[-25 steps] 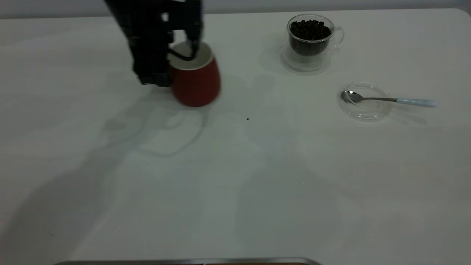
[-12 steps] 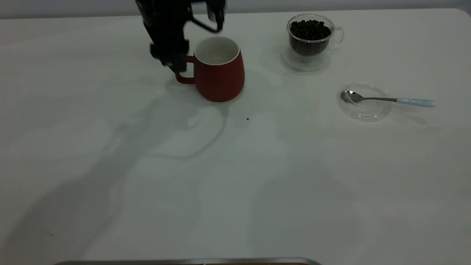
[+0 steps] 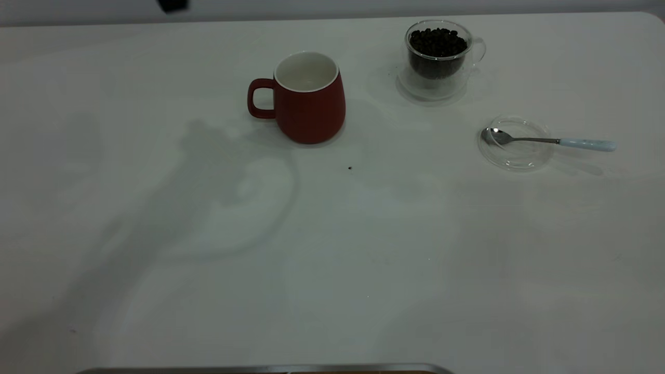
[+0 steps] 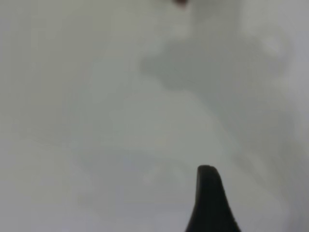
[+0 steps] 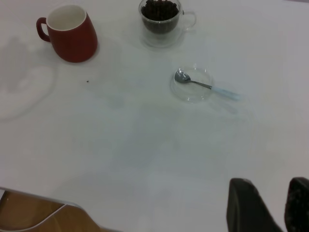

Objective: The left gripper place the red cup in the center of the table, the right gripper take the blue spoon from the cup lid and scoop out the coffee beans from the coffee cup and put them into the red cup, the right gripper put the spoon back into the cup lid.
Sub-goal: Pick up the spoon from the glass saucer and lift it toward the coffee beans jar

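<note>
Left gripper (image 3: 173,5): only a small black piece showed at the top edge of the exterior view, well left of the mug and clear of it. In the left wrist view a single dark fingertip (image 4: 208,193) stood over bare tabletop; whether the jaws were open or closed could not be told.

Red cup (image 3: 309,98): stood upright on the table (image 3: 332,259), free of any gripper, toward the far side and a little left of the middle. Its loop handle pointed left, and its white inside looked empty.

Loose speck (image 3: 349,168): one tiny dark bit lay on the white top, just in front and right of the mug.

Coffee cup (image 3: 439,59): upright at the far side, right of the mug and apart from it, handle turned right.

Coffee beans (image 3: 438,41): heaped dark inside the glass, nearly up to its rim.

Cup lid (image 3: 515,143): lay flat, nearer the camera and right of the glass cup.

Blue spoon (image 3: 550,140): steel bowl rested in the lid, pale handle reaching out past its right rim.

Right gripper (image 5: 268,205): out of the exterior view; its wrist view showed two dark fingers with a narrow gap between them, holding nothing, well away from the spoon.
</note>
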Motion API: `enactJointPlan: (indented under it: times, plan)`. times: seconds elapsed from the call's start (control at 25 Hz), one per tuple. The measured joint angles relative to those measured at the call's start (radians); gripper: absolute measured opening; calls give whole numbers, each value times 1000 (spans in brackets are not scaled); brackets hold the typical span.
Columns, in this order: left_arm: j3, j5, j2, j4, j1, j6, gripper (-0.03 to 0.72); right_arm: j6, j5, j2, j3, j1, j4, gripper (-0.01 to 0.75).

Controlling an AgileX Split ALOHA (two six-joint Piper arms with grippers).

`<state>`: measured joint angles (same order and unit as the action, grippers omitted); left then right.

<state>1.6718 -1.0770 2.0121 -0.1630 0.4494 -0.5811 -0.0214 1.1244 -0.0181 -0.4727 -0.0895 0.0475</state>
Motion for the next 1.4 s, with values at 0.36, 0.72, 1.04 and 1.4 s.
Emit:
enactJointPlan:
  times: [0.36,0.72,1.04,1.4]
  plan:
    - [-85,-88,-231,-41,0,318,577,0,0,0,0,0,0,239]
    - [-504,-88,-742,-2,0,459,577,0,0,0,0,0,0,239]
    - [-767,-88,-1268,47,0,506,577,0,0,0,0,0,0,239]
    - [-899,-89,-1658,72,-4,658,577,0,0,0,0,0,0,239]
